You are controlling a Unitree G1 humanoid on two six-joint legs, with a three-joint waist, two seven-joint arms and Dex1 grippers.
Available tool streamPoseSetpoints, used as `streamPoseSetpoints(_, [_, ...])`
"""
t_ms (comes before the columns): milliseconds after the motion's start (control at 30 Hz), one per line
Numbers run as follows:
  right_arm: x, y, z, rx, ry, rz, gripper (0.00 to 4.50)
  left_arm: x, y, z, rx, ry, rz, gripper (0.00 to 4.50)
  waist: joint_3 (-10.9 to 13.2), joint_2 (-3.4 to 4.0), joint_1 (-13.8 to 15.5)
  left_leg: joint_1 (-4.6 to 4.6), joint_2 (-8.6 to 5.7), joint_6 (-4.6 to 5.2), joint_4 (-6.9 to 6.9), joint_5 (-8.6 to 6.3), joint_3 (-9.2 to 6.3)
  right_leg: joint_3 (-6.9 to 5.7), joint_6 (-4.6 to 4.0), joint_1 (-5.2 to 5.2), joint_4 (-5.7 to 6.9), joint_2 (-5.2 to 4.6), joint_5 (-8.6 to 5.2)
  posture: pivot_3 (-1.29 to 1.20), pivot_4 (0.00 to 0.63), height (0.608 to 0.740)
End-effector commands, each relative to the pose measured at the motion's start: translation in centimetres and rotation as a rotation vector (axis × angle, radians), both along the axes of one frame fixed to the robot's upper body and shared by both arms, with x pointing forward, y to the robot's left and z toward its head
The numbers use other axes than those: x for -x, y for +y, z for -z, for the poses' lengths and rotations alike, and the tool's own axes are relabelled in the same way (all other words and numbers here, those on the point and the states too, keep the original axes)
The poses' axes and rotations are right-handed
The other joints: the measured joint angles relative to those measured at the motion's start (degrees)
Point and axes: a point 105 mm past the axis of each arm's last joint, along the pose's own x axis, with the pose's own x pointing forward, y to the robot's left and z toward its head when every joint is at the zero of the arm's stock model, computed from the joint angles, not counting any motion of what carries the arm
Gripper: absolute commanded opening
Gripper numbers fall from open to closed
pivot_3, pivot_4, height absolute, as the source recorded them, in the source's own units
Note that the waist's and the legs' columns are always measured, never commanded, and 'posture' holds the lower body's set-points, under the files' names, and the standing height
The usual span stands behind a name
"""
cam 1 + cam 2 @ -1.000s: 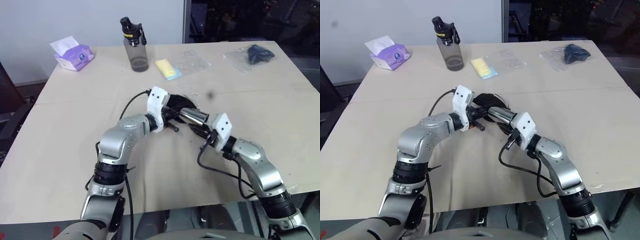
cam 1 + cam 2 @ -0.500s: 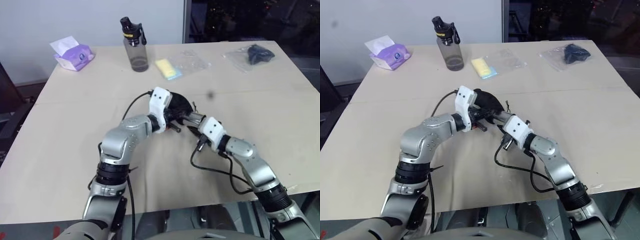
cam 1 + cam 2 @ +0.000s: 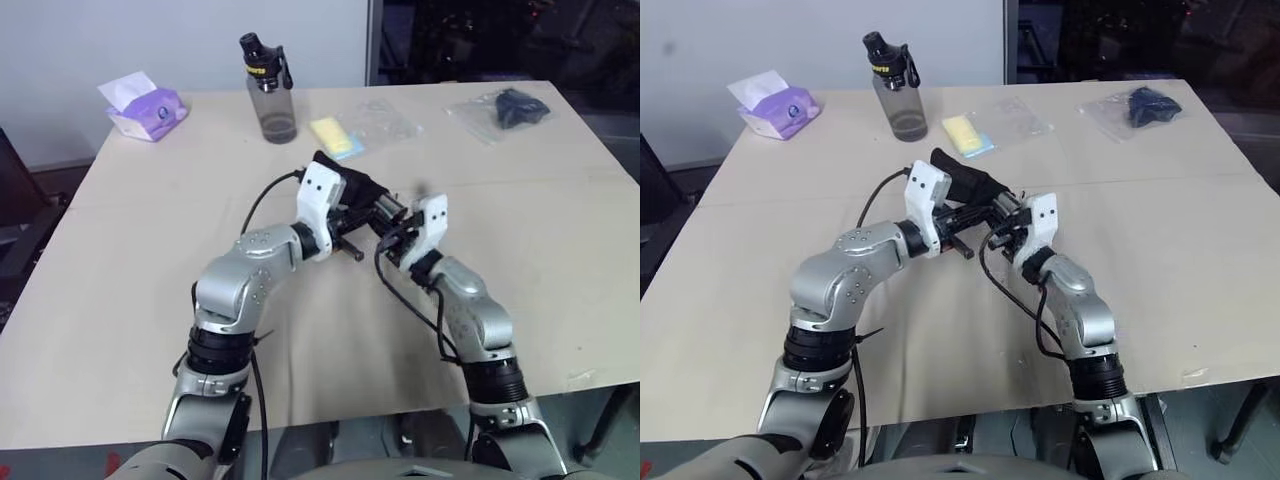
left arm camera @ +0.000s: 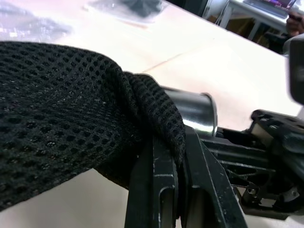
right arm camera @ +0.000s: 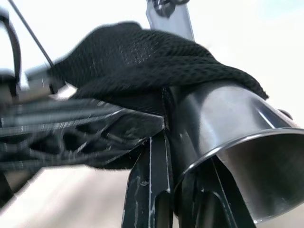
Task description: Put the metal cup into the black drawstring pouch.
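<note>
- Black mesh pouch [image 4: 71, 109] hangs above the counter [image 3: 150, 280], its edge pinched tight in the left pincer [image 4: 173, 166].
- Steel cup [image 5: 228, 142] sits partway inside the pouch mouth, its open rim out, clamped in the right pincer [image 5: 183, 190].
- Both arms meet mid-counter, pincers just beside each other.
- Bottle [image 3: 270, 90] and tissue pack [image 3: 145, 108] stand at the far edge, well apart.

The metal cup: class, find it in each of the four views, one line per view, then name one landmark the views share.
Left eye view: metal cup at table centre, between both arms, its far end in the black drawstring pouch.
Right eye view: same central spot.
Left wrist view: shiny end poking from the mesh.
Right wrist view: open rim close up.
Shared landmark: the pouch.
</note>
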Motion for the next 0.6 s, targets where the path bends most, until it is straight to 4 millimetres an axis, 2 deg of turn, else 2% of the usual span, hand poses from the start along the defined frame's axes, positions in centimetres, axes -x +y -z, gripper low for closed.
streamPoseSetpoints(33, [0.2,-2.5,-5.0,-0.309,-0.078,0.017,0.06,0.9,-0.5,1.7,-0.012,0.075,0.044,0.00,0.02,0.04,-0.04,0.00,0.00,0.00,0.00,0.00,-0.01,0.00,0.00,0.00,0.00,0.00,0.00,0.00,0.150,0.740])
streamPoseSetpoints(200, [-0.6,-5.1,-6.7,-0.562,-0.027,0.055,0.06,1.1,-0.5,1.7,-0.011,0.076,0.060,0.00,0.06,0.08,-0.24,0.00,0.03,0.00,-0.02,0.00,-0.03,-0.02,0.00,-0.08,0.08,0.04,0.00,0.00,0.150,0.740])
streamPoseSetpoints(333, [-0.6,-5.5,-7.7,-0.671,-0.005,0.037,0.06,1.3,-0.7,1.4,-0.004,0.071,0.079,0.00,0.07,0.10,-0.27,0.01,0.03,0.01,-0.05,0.00,-0.02,-0.05,0.00,-0.09,0.10,0.05,0.00,0.00,0.150,0.740])
streamPoseSetpoints(400, [-0.5,-5.3,-7.7,-0.656,-0.001,0.024,0.06,1.3,-0.8,1.2,0.004,0.068,0.092,0.00,0.07,0.10,-0.30,0.01,0.03,0.01,-0.05,0.00,0.00,-0.02,0.00,-0.10,0.08,0.05,0.00,0.00,0.150,0.740])
streamPoseSetpoints(500, [-1.0,-3.9,-5.8,-0.209,-0.121,0.112,0.06,1.5,-1.0,0.5,0.034,0.063,0.119,0.00,0.09,0.13,-0.39,0.00,0.03,0.01,-0.06,0.00,0.07,0.00,0.01,-0.11,0.06,0.05,-0.01,0.00,0.150,0.740])
streamPoseSetpoints(600, [-0.9,-2.5,-3.2,0.332,-0.356,0.108,0.06,1.8,-1.2,-0.8,0.110,0.072,0.152,0.00,0.09,0.12,-0.36,-0.05,-0.01,0.01,-0.04,0.00,0.28,0.02,0.04,-0.13,0.01,0.04,-0.03,0.00,0.150,0.740])
